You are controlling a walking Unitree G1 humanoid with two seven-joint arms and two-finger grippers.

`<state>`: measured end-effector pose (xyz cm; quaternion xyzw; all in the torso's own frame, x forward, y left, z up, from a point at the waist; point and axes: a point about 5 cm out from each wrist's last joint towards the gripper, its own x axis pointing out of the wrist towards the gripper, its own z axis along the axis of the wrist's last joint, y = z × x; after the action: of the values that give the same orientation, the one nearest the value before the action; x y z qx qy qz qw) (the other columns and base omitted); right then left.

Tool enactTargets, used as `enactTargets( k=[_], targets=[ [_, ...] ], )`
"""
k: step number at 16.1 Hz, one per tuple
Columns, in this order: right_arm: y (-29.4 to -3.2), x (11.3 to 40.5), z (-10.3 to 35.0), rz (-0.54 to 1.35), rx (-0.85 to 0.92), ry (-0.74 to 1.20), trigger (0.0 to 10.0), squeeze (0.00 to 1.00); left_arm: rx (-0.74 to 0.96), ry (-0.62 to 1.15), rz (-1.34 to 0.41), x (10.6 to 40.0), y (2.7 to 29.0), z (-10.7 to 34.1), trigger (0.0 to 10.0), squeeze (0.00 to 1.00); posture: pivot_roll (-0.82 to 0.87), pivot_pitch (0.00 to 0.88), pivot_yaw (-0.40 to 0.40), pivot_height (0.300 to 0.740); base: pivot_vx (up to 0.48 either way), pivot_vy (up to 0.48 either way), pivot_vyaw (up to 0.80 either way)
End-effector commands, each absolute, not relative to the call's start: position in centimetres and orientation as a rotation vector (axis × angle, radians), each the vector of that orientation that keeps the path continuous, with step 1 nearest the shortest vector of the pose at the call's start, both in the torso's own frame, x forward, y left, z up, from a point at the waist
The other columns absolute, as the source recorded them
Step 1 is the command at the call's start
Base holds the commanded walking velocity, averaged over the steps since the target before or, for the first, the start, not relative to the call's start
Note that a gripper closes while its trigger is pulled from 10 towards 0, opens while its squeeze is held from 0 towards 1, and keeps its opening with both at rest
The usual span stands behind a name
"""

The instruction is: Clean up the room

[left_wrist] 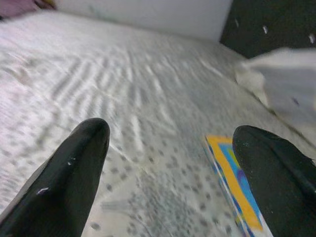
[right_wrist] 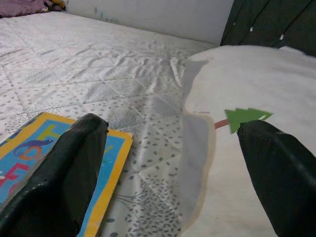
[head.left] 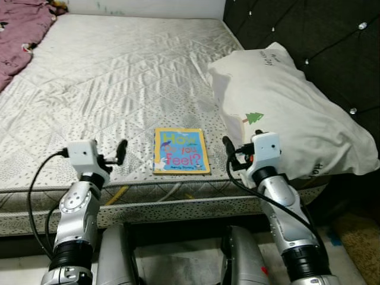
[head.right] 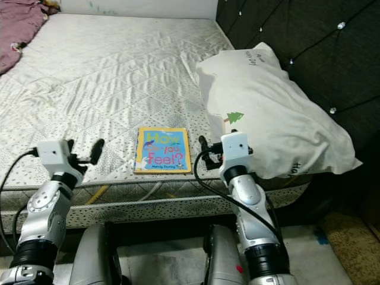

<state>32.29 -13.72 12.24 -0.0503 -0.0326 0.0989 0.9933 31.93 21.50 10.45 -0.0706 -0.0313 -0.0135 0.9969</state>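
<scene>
- Book point(head.left: 181, 151) lies flat on the mattress point(head.left: 119, 77), close to the near edge, cover up – yellow border, blue face, title "How do you feel?".
- Book sits between the two grippers; touching neither.
- Left gripper point(left_wrist: 170, 163) hovers over the near edge of the mattress, left of the book, fingers spread wide with nothing between them. In the left wrist view the book's yellow-and-blue corner shows just beside the inner finger point(left_wrist: 276, 168).
- Right gripper point(right_wrist: 173, 173) hovers just right of the book, at the near end of the pillow point(head.left: 285, 113), fingers also apart and empty. In the right wrist view one finger point(right_wrist: 64, 173) overlaps the book cover, the other the pillow.
- Pillow is white, with a small green tree print, lying on the right side of the mattress against the dark tufted headboard point(head.left: 320, 41). Near end overhangs the mattress edge slightly.
- Purple cloth point(head.left: 21, 32) bunched at the far left corner of the mattress – well apart from the book.
- Mattress is bare, quilted, grey-dotted along the near edge.
- Floor point(head.left: 178, 261) visible below the bed edge, between the arms.
</scene>
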Motion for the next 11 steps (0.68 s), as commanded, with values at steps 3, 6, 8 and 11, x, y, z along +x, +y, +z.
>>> enactTargets(
  k=[3, 6, 8, 11],
  targets=[
    [-14.4, 33.1, 13.2, 0.157, -0.071, -0.099, 10.0, 0.00, -0.127, -0.102, 0.023, 32.0, 21.6, 11.0, 10.0, 0.98, -0.08, 0.000, -0.040, 0.509, 0.000, 0.000, 0.00],
    [-15.3, 33.0, 13.5, 0.113, -0.050, -0.108, 10.0, 0.00, -0.136, -0.109, 0.031, 31.9, 21.5, 11.2, 10.0, 0.00, -0.10, 0.000, -0.034, 0.509, 0.000, 0.000, 0.00],
    [-15.9, 32.7, 13.5, 0.072, -0.019, -0.110, 10.0, 0.00, -0.120, -0.136, 0.060, 31.6, 21.6, 11.5, 10.0, 0.00, -0.09, 0.000, -0.032, 0.509, 0.000, 0.000, 0.00],
    [-15.8, 32.7, 13.4, 0.052, 0.030, -0.113, 10.0, 0.00, -0.099, -0.183, 0.072, 31.3, 20.8, 12.4, 10.0, 0.00, -0.07, 0.000, -0.036, 0.509, 0.000, 0.000, 0.00]
  ],
)
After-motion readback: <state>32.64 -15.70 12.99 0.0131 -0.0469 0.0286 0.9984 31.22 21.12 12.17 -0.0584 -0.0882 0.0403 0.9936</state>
